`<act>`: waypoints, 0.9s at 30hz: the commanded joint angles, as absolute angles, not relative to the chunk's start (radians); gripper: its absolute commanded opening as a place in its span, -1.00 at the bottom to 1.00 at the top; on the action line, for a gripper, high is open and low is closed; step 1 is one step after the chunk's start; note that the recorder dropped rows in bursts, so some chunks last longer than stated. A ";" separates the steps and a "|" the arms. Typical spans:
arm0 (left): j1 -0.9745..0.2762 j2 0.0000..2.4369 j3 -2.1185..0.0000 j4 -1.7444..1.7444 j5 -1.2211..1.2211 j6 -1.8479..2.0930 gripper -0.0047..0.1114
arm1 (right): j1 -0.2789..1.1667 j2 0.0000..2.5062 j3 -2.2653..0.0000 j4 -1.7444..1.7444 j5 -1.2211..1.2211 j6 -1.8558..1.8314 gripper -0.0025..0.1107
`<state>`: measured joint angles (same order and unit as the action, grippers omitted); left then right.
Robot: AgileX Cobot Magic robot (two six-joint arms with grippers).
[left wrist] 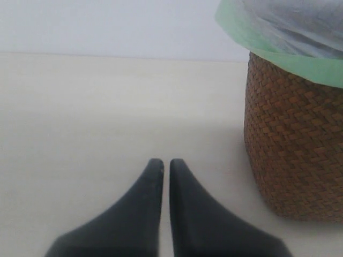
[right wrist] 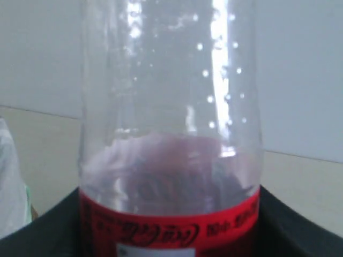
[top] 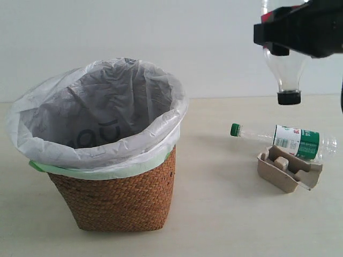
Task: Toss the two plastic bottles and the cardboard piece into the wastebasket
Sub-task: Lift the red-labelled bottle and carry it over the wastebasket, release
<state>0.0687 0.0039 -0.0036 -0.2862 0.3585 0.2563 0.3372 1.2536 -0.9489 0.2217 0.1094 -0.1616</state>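
Observation:
My right gripper [top: 284, 32] is high at the upper right, shut on the red-label bottle [top: 286, 72], which hangs upside down with its black cap [top: 289, 98] lowest. That bottle [right wrist: 171, 134] fills the right wrist view between the fingers [right wrist: 300, 230]. The green-cap bottle [top: 289, 140] lies on its side on the table at the right. The cardboard piece [top: 288, 170] rests against it, in front. The wastebasket [top: 115, 184], wicker with a white bag, stands at the left. My left gripper [left wrist: 166, 163] is shut and holds nothing, low over the table beside the wastebasket [left wrist: 295, 144].
The pale table [top: 214, 214] runs under everything and a plain white wall stands behind. The white bag liner [top: 102, 101] spreads wide over the basket's rim, with its green edge [left wrist: 300, 67] hanging down the side.

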 commanded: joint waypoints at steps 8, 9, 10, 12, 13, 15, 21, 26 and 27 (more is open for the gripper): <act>0.071 0.000 0.000 -0.283 0.359 0.261 -0.85 | 0.319 1.244 -0.835 0.229 -0.103 -0.119 -0.96; 0.071 0.000 0.000 -0.283 0.359 0.261 -0.85 | 0.349 1.248 -0.864 0.229 -0.083 -0.096 -0.96; 0.071 0.000 0.000 -0.283 0.359 0.261 -0.85 | 0.380 1.250 -0.893 0.229 -0.067 -0.072 -0.96; 0.071 0.000 0.000 -0.283 0.359 0.261 -0.85 | 0.481 1.258 -0.957 0.229 -0.056 -0.013 -0.96; 0.071 0.000 0.000 -0.283 0.359 0.261 -0.85 | 0.540 1.260 -0.991 0.229 -0.056 0.016 -0.96; 0.071 0.000 0.000 -0.283 0.359 0.261 -0.85 | 0.649 1.264 -1.060 0.229 -0.056 0.047 -0.96; 0.071 0.000 0.000 -0.283 0.359 0.261 -0.85 | 0.879 1.266 -1.224 0.229 -0.051 0.061 -0.96; 0.071 0.000 0.000 -0.283 0.359 0.261 -0.85 | 0.781 1.266 -1.186 0.225 0.040 0.024 -0.96; 0.071 0.000 0.000 -0.283 0.359 0.261 -0.85 | 0.743 1.266 -1.167 0.225 0.057 0.015 -0.96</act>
<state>0.0687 0.0039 -0.0036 -0.2862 0.3585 0.2563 0.8255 1.2685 -1.2049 0.2339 -0.0064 0.0433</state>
